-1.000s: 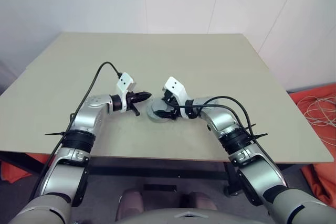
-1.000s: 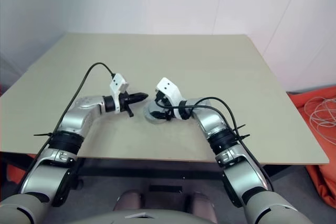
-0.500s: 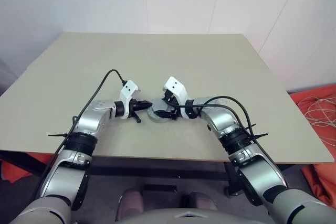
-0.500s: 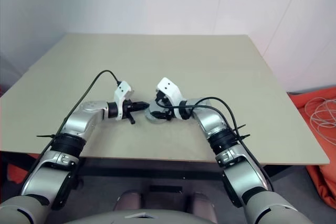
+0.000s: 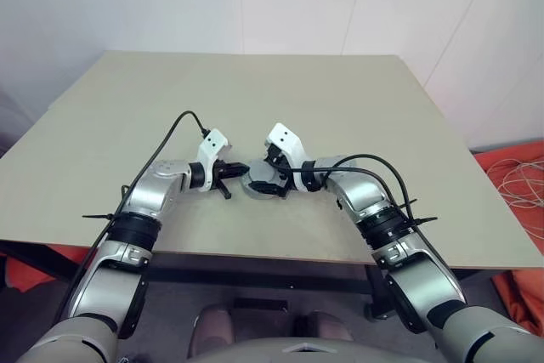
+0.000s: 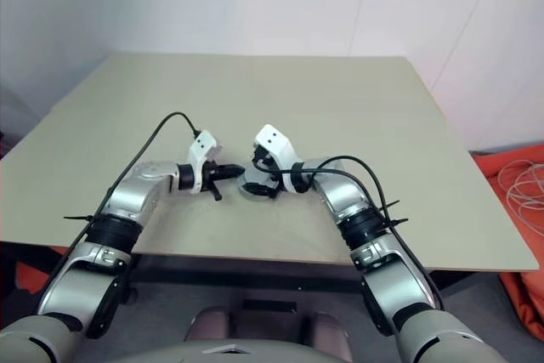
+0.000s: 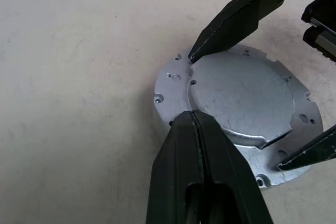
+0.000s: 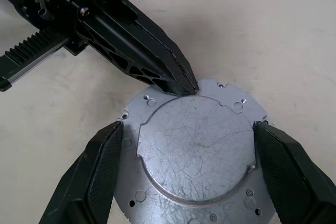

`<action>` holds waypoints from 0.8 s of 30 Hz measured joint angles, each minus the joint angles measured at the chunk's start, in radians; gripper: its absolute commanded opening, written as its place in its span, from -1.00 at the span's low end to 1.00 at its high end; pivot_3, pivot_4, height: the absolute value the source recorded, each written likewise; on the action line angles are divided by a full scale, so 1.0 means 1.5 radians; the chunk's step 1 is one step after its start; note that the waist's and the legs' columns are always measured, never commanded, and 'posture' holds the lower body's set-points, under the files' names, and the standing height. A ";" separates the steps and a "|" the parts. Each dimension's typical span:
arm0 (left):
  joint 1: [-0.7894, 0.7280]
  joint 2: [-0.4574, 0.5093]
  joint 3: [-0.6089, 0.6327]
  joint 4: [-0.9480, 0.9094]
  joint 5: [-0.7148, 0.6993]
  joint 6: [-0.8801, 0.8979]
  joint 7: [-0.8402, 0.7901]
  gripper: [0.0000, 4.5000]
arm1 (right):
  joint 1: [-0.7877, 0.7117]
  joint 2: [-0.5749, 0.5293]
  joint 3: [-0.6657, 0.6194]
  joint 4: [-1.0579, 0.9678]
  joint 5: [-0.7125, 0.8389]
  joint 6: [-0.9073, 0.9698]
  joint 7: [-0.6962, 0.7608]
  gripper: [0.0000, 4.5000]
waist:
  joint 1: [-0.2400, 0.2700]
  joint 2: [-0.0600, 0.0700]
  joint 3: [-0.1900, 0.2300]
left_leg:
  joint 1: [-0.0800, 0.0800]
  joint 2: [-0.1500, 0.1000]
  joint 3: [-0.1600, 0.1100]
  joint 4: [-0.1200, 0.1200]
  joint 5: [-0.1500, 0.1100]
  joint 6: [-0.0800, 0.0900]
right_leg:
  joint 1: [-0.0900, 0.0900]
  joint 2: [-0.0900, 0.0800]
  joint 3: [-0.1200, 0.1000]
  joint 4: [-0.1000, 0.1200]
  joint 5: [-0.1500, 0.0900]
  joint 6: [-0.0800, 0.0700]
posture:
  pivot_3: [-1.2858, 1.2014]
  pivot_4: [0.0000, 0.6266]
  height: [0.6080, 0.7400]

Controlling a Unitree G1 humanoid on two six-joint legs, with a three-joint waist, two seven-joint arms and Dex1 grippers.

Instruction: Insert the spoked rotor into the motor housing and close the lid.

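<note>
silvery lid (image 8: 197, 153) lies flat on the motor housing between the spread fingers of the right gripper (image 8: 191, 169); the left gripper (image 7: 194, 121), pressed together, touches its rim.

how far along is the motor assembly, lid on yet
Looks nearly done: one closed round assembly lies on the table, the lid uppermost, plain silvery face up; rotor and windings can't be seen. In hand: the shut left gripper tip rests on the lid's rim, while the right gripper fingers stand open either side. Left: letting go and withdrawing.
</note>
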 measured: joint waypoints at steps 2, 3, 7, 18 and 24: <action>-0.003 -0.002 -0.002 0.000 0.002 0.001 0.000 -1.00 | 0.003 -0.011 -0.005 -0.019 0.008 0.024 -0.001 0.98 | 0.002 0.000 0.000 | -0.001 0.000 0.000 0.000 0.000 0.000 | -0.001 0.000 0.000 0.000 0.000 0.000 | 0.03 -1.00 1.00; -0.004 -0.003 -0.002 0.000 0.002 0.001 -0.001 -1.00 | 0.006 -0.018 -0.011 -0.030 0.013 0.037 -0.002 0.98 | 0.003 0.000 0.000 | -0.001 0.000 0.000 0.000 0.000 0.000 | -0.001 0.000 0.000 0.000 0.000 0.000 | 0.03 -1.00 1.00; -0.006 -0.005 -0.003 0.000 0.003 0.001 -0.005 -1.00 | 0.025 -0.042 -0.072 -0.095 0.052 0.108 -0.011 0.98 | 0.006 0.000 0.000 | -0.001 0.000 0.000 0.000 0.000 0.000 | -0.001 0.000 0.000 0.000 0.000 0.000 | 0.03 -1.00 1.00; -0.012 -0.007 -0.008 0.005 0.005 -0.004 -0.013 -1.00 | 0.051 0.052 -0.469 -0.196 0.272 0.644 -0.189 0.98 | 0.017 0.002 0.001 | -0.001 0.000 0.000 -0.001 0.001 -0.002 | -0.002 0.000 0.000 0.000 0.000 0.000 | 0.03 -1.00 1.00; -0.014 -0.005 -0.009 0.008 0.005 -0.004 -0.015 -1.00 | 0.050 0.092 -0.580 -0.126 0.368 0.703 -0.299 0.98 | 0.019 0.003 0.000 | -0.001 0.000 0.000 -0.002 0.001 -0.002 | -0.003 0.000 0.000 0.000 0.000 0.000 | 0.03 -1.00 1.00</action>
